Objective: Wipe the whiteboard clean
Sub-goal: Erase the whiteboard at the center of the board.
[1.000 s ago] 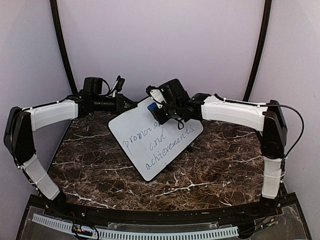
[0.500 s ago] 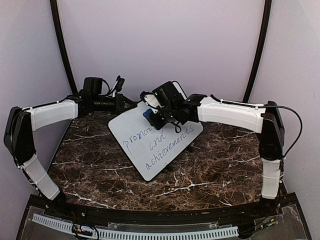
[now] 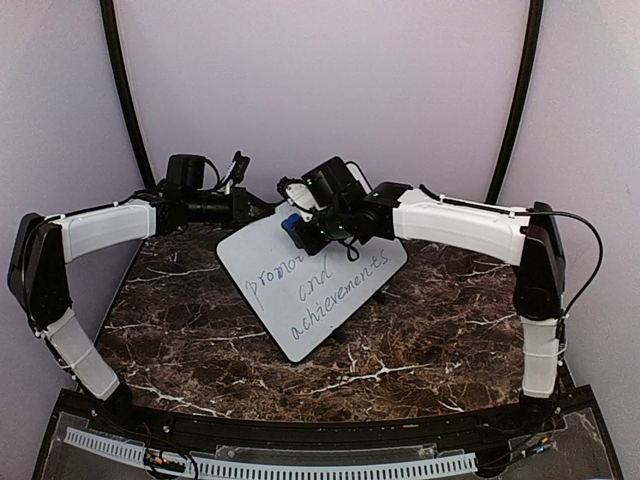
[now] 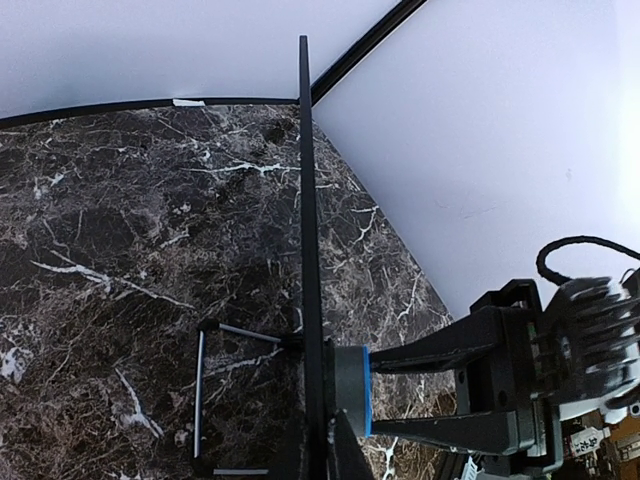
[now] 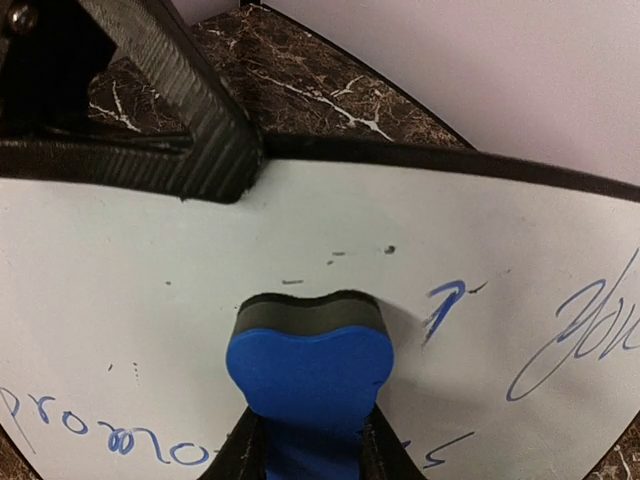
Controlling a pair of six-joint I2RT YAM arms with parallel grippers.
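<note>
Dark veined marble tabletop (image 3: 180,330) | top: glossy, round-cornered, black-framed whiteboard (image 3: 300,300) tilted mid-table; left gripper (image 3: 248,207) pinching its far-left edge; right gripper (image 3: 298,229) clamped on blue foam eraser (image 3: 290,224) | left wrist: board edge-on, eraser's grey felt flat against it | right wrist: patch by eraser wiped, faint specks; most blue handwriting (image 5: 560,340) left.
</note>
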